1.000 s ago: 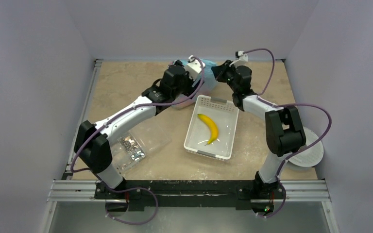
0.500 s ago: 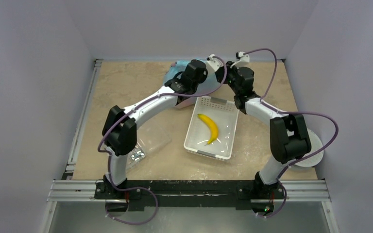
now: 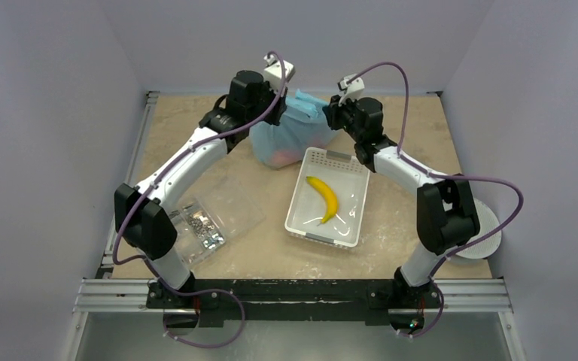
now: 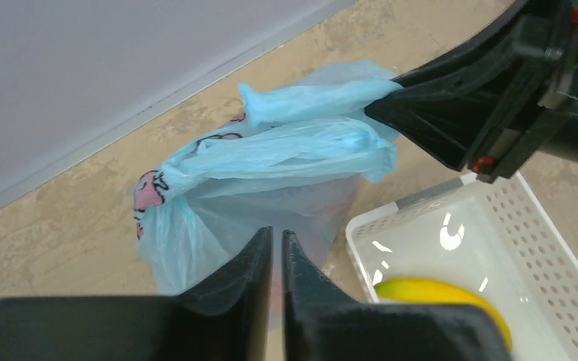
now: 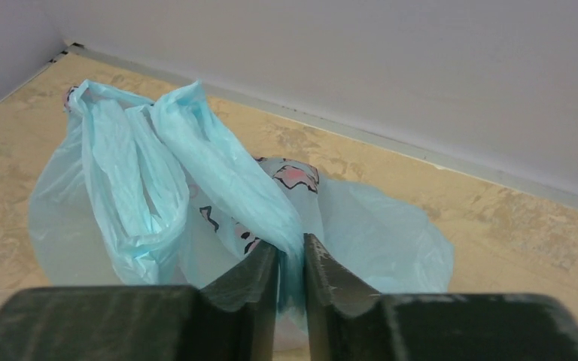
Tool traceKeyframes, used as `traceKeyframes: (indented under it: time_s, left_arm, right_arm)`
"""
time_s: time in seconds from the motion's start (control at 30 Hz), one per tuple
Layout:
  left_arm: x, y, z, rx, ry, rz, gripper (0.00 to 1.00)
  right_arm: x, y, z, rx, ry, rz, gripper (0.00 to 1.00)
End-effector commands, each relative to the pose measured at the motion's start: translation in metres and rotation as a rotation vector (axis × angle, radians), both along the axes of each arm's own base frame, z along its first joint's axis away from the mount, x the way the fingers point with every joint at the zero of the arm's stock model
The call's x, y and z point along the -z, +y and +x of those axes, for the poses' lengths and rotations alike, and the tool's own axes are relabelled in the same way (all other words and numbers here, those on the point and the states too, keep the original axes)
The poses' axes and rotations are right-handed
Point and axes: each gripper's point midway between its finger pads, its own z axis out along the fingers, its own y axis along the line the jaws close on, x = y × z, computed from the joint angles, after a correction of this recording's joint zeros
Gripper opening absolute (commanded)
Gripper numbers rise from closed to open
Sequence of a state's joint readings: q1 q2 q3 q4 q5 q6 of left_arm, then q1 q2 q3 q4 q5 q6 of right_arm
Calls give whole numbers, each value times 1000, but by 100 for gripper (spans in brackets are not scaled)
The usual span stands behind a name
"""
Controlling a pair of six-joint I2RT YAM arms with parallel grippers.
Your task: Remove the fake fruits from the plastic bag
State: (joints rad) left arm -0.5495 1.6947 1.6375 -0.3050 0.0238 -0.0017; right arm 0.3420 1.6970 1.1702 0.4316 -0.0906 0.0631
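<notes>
The light-blue plastic bag stands at the back middle of the table, its two tie handles pulled up. My right gripper is at the bag's right top; in the right wrist view its jaws are shut on one handle strand of the bag. My left gripper hovers at the bag's left side with jaws pressed together, the bag beyond the empty tips. The fake fruits show only as a reddish blur through the film.
A white perforated basket holding a yellow banana sits just in front of the bag. A clear packet of metal bits lies front left. A white round disc rests at the right edge. The back wall is close behind the bag.
My left arm swung across the bag to the right, then back to its left side, and its jaws shut. The bag now stands taller, held by the right gripper only.
</notes>
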Motion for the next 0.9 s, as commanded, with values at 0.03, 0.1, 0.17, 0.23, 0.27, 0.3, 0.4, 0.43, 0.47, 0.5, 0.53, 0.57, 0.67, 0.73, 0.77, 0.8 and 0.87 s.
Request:
traceKeyframes:
  time_s: [0.03, 0.1, 0.17, 0.23, 0.27, 0.3, 0.4, 0.43, 0.47, 0.5, 0.53, 0.57, 0.67, 0.73, 0.77, 0.8, 0.87]
  left_arm:
    - [0, -33, -27, 160, -30, 32, 48]
    - [10, -42, -27, 186, -123, 167, 81]
    - [21, -46, -21, 183, -204, 312, 92]
    - [27, -45, -10, 147, -257, 393, 94]
    - [27, -44, -4, 135, -283, 418, 94]
    - [28, -43, 3, 123, -313, 451, 94]
    - [24, -47, 20, 80, -395, 532, 94]
    - [26, -50, 25, 79, -407, 541, 93]
    - [27, -54, 29, 82, -411, 544, 92]
    - [29, -57, 33, 81, -414, 553, 90]
    - [29, -59, 40, 65, -426, 559, 87]
    - [27, -61, 46, 46, -440, 558, 77]
    - [16, -59, 54, -14, -461, 529, 36]
    - [4, -54, 52, -47, -450, 464, 0]
    - [0, -52, 49, -46, -435, 424, 0]
    - [-5, -51, 43, -45, -410, 366, 0]
    - [-14, -45, 32, -39, -382, 283, 0]
  right_arm:
    - [-31, 9, -1, -42, -59, 22, 11]
    - [-32, 12, -1, -50, -44, 46, 11]
    - [-32, 14, -4, -56, -33, 86, 10]
    - [-35, 14, -6, -55, -42, 100, 10]
    - [-36, 12, -7, -52, -48, 103, 9]
    - [-38, 13, -7, -52, -51, 105, 9]
    - [-38, 14, -9, -61, -44, 121, 8]
    - [-39, 15, -10, -65, -44, 125, 8]
    - [-40, 16, -10, -67, -43, 131, 8]
    - [-40, 16, -10, -68, -43, 134, 8]
    - [-41, 16, -10, -68, -43, 137, 8]
    - [-42, 17, -10, -69, -42, 142, 8]
    - [-40, 16, -10, -63, -37, 151, 8]
    - [-37, 14, -10, -53, -31, 151, 8]
    - [-35, 13, -10, -43, -27, 148, 8]
    - [-33, 12, -10, -39, -24, 144, 8]
    - [-32, 11, -11, -38, -26, 133, 9]
